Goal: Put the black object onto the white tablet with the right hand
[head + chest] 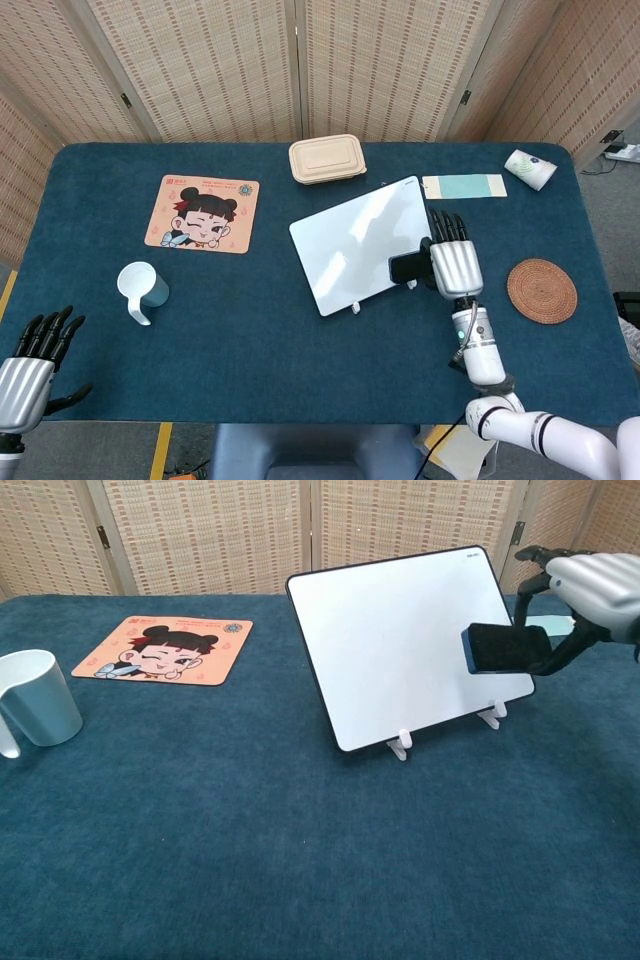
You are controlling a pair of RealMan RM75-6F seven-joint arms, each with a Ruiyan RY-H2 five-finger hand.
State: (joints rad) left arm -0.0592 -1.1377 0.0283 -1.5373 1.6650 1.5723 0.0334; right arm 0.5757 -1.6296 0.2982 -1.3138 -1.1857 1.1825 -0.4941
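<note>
the black object [506, 648], a flat dark block with a blue edge, sits pinched in my right hand [452, 265], held in front of the right part of the white tablet [362, 243], which leans tilted on small white feet mid-counter.

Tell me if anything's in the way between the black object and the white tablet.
Nothing visible is. The right hand holds the black object in front of the white tablet, at its right edge, with no other item between them.

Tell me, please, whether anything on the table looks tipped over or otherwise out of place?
Only the white paper cup at the far right corner: it lies on its side instead of standing. The rest looks in order.
</note>
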